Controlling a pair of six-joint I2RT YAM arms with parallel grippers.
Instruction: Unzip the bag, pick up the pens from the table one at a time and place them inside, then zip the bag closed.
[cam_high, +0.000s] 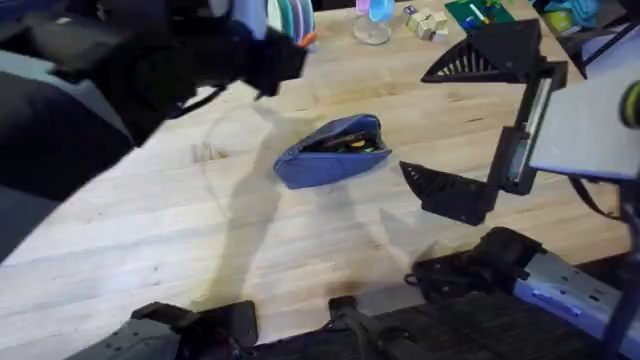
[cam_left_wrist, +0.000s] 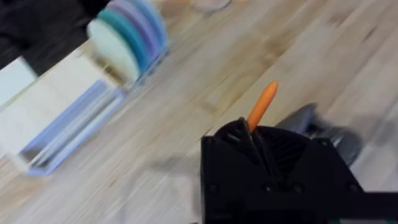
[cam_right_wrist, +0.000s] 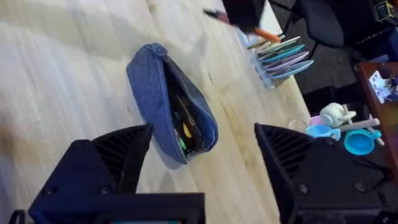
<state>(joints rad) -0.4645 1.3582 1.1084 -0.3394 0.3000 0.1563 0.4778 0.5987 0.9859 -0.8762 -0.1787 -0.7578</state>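
Left gripper (cam_left_wrist: 252, 134) is pinched on an orange pen (cam_left_wrist: 262, 104), the pen's tip poking out past the black fingers above the wooden table (cam_high: 150, 240), near a rack of pastel discs (cam_left_wrist: 127, 34). Right gripper (cam_right_wrist: 202, 168) hangs with its fingers spread wide, just short of the pouch. Blue-grey denim bag (cam_high: 333, 152) lies mid-table, already unzipped, with several pens visible inside through the gaping top. Judging by that, the unzipping and most of the loading look done; this pen has yet to go in, and the zip is still to close. Pen and bag are well apart
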